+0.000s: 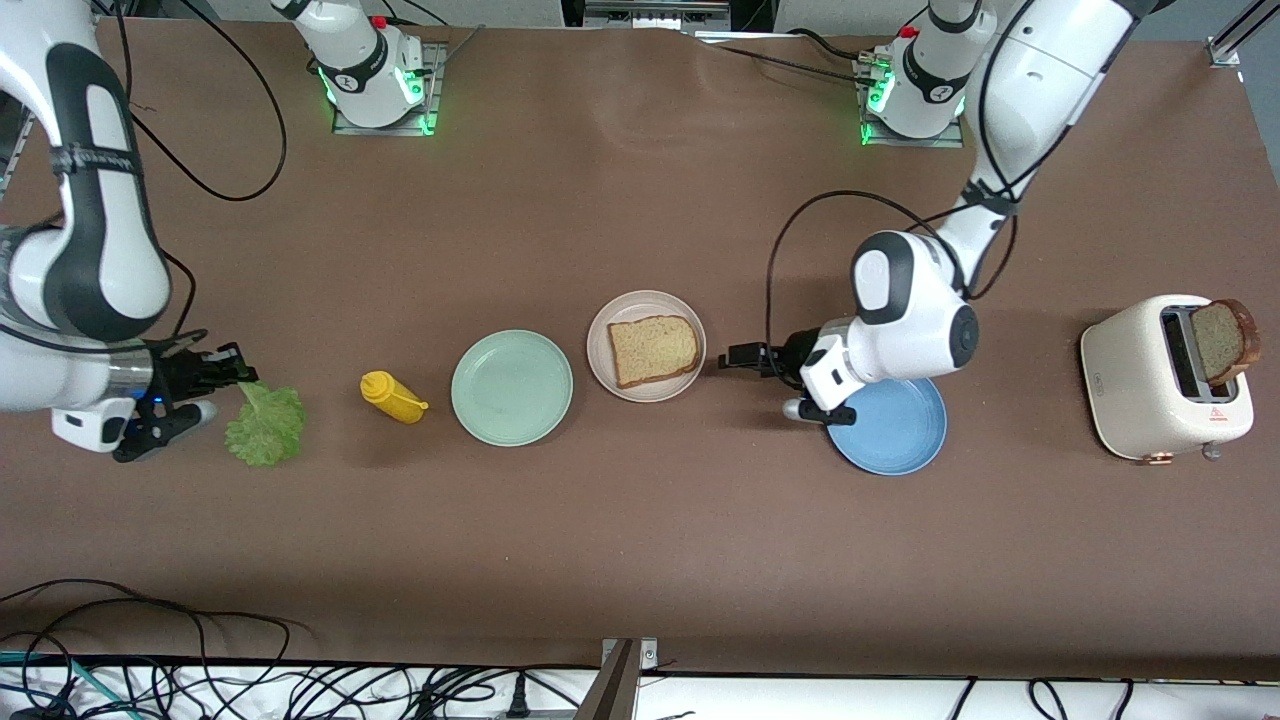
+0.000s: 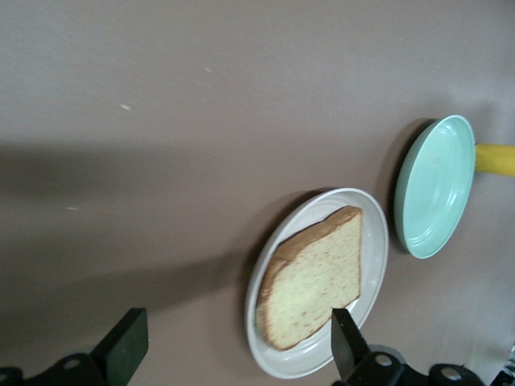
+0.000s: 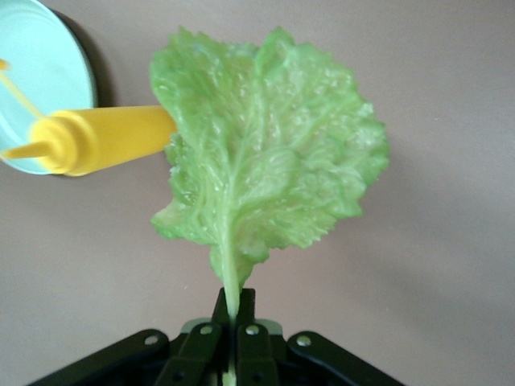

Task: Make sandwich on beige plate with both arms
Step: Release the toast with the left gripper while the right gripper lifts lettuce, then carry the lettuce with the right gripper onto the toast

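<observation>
The right gripper was clamped on the pale stem of the ruffled green lettuce leaf, its black fingers pinched tight at the stalk's end while the blade fanned out free over the table near the right arm's end. That leaf looked light, limp and easily torn, so the stem seemed the soundest place to hold it; the frilled edge would likely crumple or rip. The left gripper stood with its jaws spread wide and nothing between them, just beside the round pale beige plate, on which one square slice of brown wholemeal bread lay flat. The bread appeared soft and crumbly, best taken by its firmer crust. A second slice stood in the cream toaster at the left arm's end. Between leaf and beige plate were the yellow squeeze bottle and the mint-green plate; the blue plate lay under the left arm. The brown matte table covering offered broad bare room.
</observation>
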Controlling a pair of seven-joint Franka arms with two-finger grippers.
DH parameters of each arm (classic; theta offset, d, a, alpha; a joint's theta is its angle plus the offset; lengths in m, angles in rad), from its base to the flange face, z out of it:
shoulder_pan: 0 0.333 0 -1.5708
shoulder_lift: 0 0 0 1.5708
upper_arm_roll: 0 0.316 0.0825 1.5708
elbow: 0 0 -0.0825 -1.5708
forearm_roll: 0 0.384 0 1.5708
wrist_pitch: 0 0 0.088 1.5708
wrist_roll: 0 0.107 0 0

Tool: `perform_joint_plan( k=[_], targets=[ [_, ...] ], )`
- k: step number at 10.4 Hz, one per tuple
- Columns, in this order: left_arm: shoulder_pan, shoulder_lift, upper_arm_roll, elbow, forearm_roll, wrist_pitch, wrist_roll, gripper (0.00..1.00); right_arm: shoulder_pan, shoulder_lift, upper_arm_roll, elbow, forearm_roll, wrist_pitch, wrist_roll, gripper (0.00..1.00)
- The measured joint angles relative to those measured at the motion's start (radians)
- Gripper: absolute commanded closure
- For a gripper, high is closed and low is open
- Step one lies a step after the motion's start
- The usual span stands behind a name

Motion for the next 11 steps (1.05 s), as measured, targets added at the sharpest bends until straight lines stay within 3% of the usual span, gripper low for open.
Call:
perform_joint_plan(
  k=[3, 5, 8, 9, 11],
  targets=[
    [0.026, -0.041, 0.065, 0.072, 0.25, -0.184, -0.094, 0.0, 0.009, -0.081, 0.042, 0.015, 0.002, -0.073, 0.159, 1.0],
    [0.029, -0.065, 0.123, 0.159, 0.419, -0.364, -0.134, 0.0, 0.014, -0.118, 0.143, 0.016, 0.004, -0.081, 0.341, 1.0],
    [0.036, -0.108, 0.189, 0.318, 0.48, -0.562, -0.244, 0.0, 0.034, -0.143, 0.356, 0.017, -0.028, -0.069, 0.698, 1.0],
    [0.038, -0.12, 0.198, 0.357, 0.526, -0.577, -0.29, 0.0, 0.058, -0.142, 0.4, 0.016, -0.045, -0.042, 0.807, 1.0],
    [0.037, -0.152, 0.2, 0.406, 0.63, -0.589, -0.342, 0.0, 0.156, -0.129, 0.417, 0.008, -0.061, 0.04, 0.985, 1.0]
  ],
)
